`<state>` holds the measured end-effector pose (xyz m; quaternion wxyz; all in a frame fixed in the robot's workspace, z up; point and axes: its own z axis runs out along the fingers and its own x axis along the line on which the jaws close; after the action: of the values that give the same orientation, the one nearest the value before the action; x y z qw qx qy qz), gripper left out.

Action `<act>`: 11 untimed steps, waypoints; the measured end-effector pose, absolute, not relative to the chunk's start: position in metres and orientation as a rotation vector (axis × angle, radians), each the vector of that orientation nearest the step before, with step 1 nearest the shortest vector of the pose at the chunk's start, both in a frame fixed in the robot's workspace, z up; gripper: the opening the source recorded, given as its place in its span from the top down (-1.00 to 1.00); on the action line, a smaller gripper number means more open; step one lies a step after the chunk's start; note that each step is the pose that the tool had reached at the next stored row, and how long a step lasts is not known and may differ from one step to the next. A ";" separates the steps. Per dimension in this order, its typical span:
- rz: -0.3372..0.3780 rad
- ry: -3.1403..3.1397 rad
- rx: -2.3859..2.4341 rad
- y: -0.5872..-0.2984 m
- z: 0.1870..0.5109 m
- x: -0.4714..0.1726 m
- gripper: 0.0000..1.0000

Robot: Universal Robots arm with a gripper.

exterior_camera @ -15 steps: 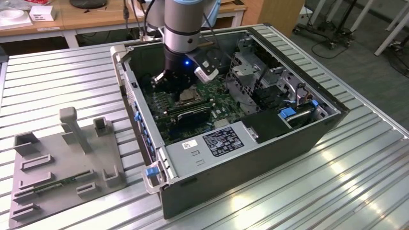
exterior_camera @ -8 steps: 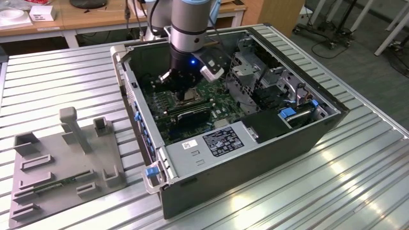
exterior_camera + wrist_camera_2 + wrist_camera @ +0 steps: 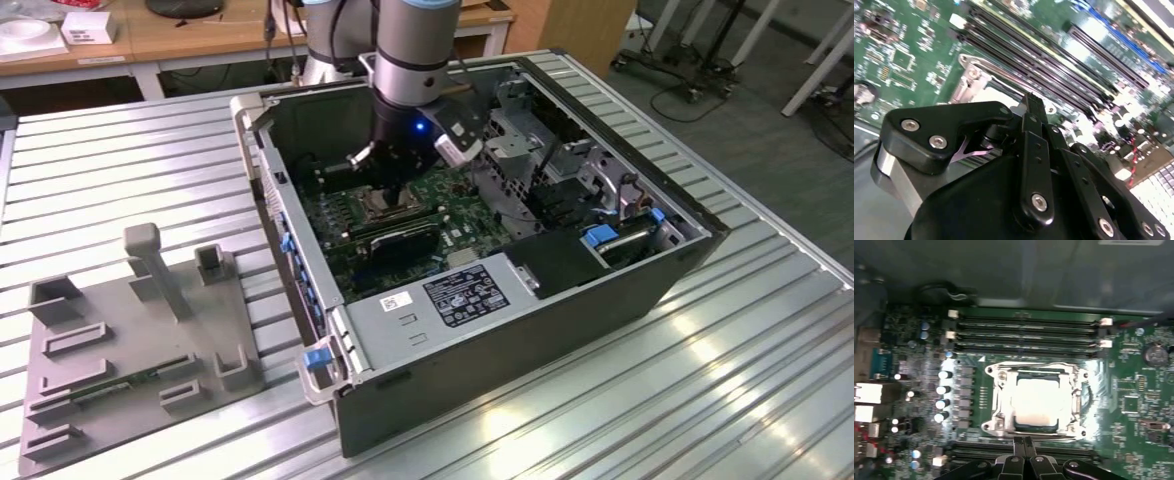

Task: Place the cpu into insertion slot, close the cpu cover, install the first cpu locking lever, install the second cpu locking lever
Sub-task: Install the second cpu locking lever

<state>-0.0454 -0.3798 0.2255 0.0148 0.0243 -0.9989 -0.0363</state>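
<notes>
First wrist view is showing the cpu (image 3: 1036, 401) already lying in the insertion slot (image 3: 999, 412) at frame centre, the cpu cover (image 3: 1080, 400) apparently lying down around it, while the empty, closed gripper (image 3: 1024, 442) is hovering just below, likely working the locking levers.

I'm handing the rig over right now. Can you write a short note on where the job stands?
Hand: shut, holding nothing, low over the socket's edge inside the computer case.
Chip: already seated in the socket, on the green board.
Cover: a metal frame lies around the chip; I cannot tell whether it is fully down.
Levers: too unclear to say if either is latched. Check both before going on.
</notes>
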 end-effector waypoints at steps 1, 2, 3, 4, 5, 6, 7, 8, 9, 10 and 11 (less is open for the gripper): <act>-0.113 -3.109 0.076 -0.380 0.225 -0.043 0.79; -0.113 -3.109 0.076 -0.379 0.225 -0.041 0.79; -0.113 -3.109 0.076 -0.378 0.225 -0.040 0.79; -0.113 -3.109 0.075 -0.377 0.225 -0.039 0.79; -0.113 -3.109 0.075 -0.375 0.225 -0.039 0.79; -0.113 -3.109 0.076 -0.373 0.224 -0.039 0.79; -0.113 -3.109 0.076 -0.370 0.224 -0.039 0.79; -0.113 -3.109 0.076 -0.367 0.224 -0.039 0.79; -0.113 -3.109 0.076 -0.365 0.224 -0.039 0.79; -0.113 -3.109 0.076 -0.363 0.224 -0.039 0.79; -0.113 -3.109 0.075 -0.360 0.224 -0.039 0.79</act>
<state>-0.0394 -0.3603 0.2239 0.0148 0.0243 -0.9989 -0.0362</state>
